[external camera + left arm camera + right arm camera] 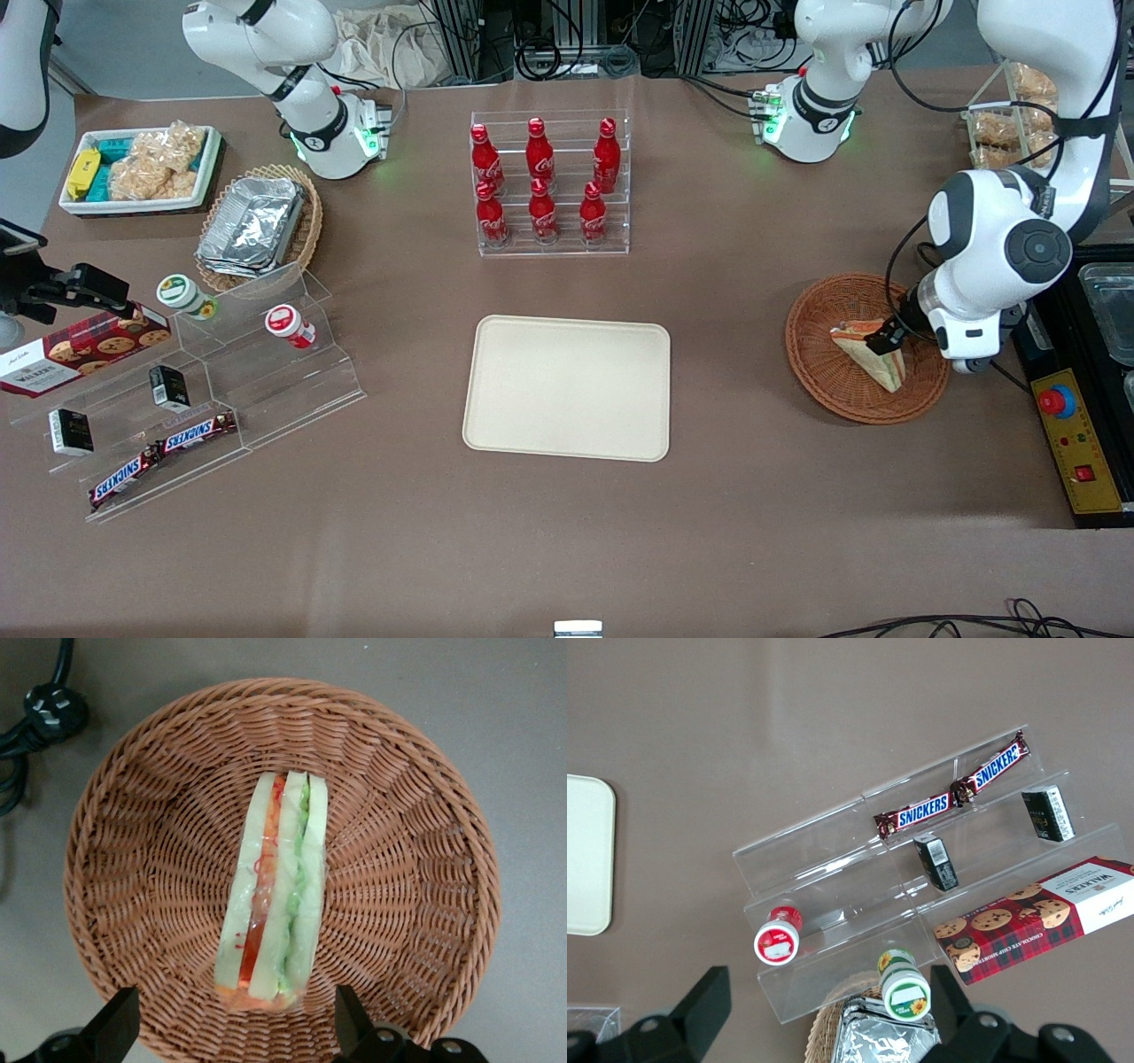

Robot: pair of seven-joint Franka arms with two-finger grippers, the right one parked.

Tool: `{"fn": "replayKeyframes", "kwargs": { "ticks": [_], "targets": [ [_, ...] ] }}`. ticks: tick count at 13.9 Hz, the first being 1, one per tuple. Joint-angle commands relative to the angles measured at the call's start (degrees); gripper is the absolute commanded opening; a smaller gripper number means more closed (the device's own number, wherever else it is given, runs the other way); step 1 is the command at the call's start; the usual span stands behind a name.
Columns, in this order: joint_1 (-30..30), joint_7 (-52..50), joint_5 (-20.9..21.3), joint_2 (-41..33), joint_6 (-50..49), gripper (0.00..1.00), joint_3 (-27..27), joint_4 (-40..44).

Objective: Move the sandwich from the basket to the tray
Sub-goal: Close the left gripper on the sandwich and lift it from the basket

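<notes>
The left arm's black two-finger gripper point(235, 1023) hangs wide open above the pale triangular sandwich point(273, 895), which lies in the round reddish-brown wicker basket point(133, 815).

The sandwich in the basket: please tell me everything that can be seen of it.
The sandwich is a small triangular wedge of pale bread, and it looks wrapped in clear film. Its cut edge faces up and shows red, orange and green filling between the slices. It stands on edge in the middle of the round reddish-brown woven basket, resting on the basket's floor. The gripper hovers just above it, fingers open on either side of one end, not touching it.
</notes>
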Motion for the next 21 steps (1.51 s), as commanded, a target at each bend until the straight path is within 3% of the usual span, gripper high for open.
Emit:
{"fn": "replayKeyframes", "kwargs": {
  "ticks": [1, 8, 9, 11, 14, 17, 21],
  "targets": [
    [0.3, -0.2, 0.9, 1.9, 3.1, 0.99, 0.1, -0.4],
    [0.4, -0.1, 1.0, 3.5, 6.7, 0.95, 0.4, -1.6],
    [0.4, -0.1, 1.0, 3.9, 6.7, 0.84, 0.5, -1.6],
    [0.4, 0.2, 1.1, 4.9, 7.3, 0.43, 0.5, -1.4],
    [0.4, 0.5, 4.8, 4.9, 7.3, 0.00, 0.6, -1.0],
    [0.4, 0.6, 5.0, 4.6, 6.8, 0.00, 0.6, -0.4],
    [3.1, 12.6, 5.0, 1.8, 5.9, 0.00, 1.1, 1.1]
  ]
}}
